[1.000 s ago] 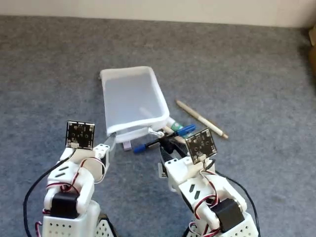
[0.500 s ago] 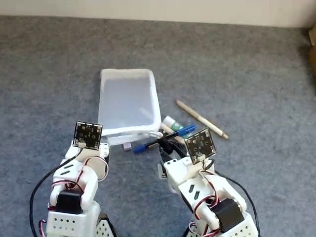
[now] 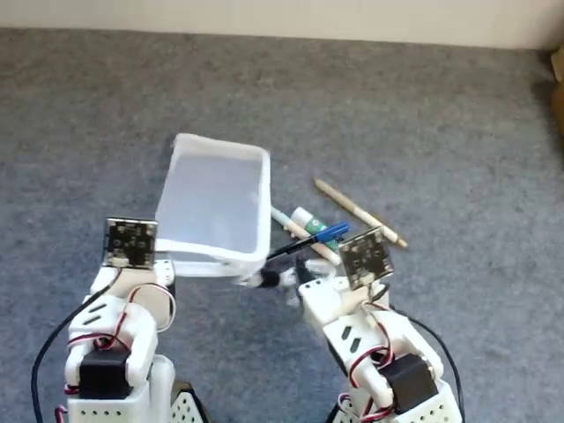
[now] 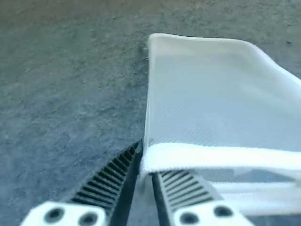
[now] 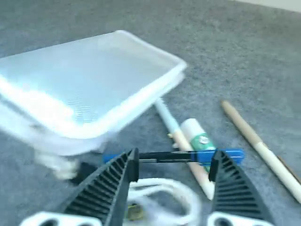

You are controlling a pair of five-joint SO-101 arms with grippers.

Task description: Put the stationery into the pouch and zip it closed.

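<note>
The white translucent pouch lies on the grey carpet, turned slightly, with its mouth toward the arms. My left gripper is shut on the near rim corner of the pouch. My right gripper is open just short of the pouch, low over a blue pen that lies crosswise between its fingertips. In the high view that gripper sits by the pouch's near right corner, the blue pen in front of it. A white zip cord curls under the gripper.
Right of the pouch lie a white-and-green tube, a pale blue pen and a long beige stick. The same tube and stick lie beyond the right gripper. Grey carpet extends all around.
The left arm has swung left, dragging the pouch left and turning it. That uncovered the pale blue pen at its right edge. The right gripper barely moved.
</note>
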